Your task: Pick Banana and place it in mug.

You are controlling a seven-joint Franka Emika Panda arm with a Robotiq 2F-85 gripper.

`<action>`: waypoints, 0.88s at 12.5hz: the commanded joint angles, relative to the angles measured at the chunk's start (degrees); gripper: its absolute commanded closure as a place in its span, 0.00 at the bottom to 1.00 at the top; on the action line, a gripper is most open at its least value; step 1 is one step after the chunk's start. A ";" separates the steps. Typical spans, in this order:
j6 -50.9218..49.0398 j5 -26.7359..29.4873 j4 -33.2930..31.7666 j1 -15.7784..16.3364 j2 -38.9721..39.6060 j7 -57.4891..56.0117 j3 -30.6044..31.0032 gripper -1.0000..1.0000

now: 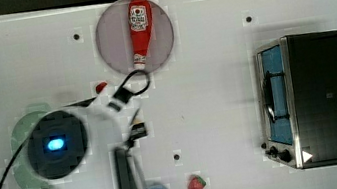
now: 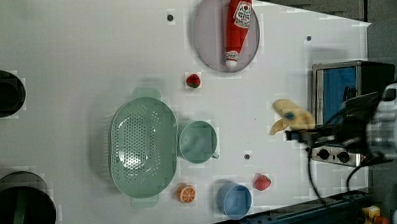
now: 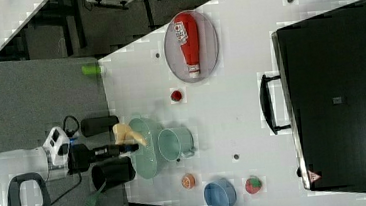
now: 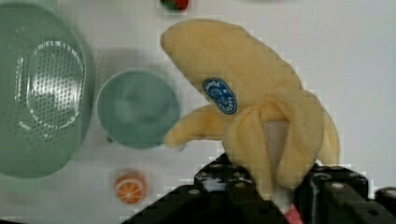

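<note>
**Plush banana gripped and held above the surface**

The gripper (image 4: 275, 186) has its fingers (image 4: 233, 186) closed on the lower end of the plush banana (image 4: 243, 88), whose body and peel flaps stick out beyond the fingertips. In the left view the banana (image 2: 290, 116) hangs to the right of the green mug (image 2: 197, 141), apart from it. The mug stands just beside the green colander (image 2: 142, 146) on the white surface (image 2: 84, 56).

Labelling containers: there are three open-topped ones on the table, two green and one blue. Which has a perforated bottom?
The large green colander, oval with end handles; its floor is dotted with holes. The green mug beside it and the blue bowl have solid insides.
</note>
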 commanded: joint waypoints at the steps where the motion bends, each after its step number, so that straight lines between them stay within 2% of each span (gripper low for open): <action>1: 1.60 -0.25 -0.31 0.31 2.71 14.09 3.27 0.69; 5: 10.50 -0.25 -2.01 0.37 8.51 16.70 7.19 0.69; 11: 29.95 -0.22 -8.51 0.39 17.03 18.81 8.80 0.69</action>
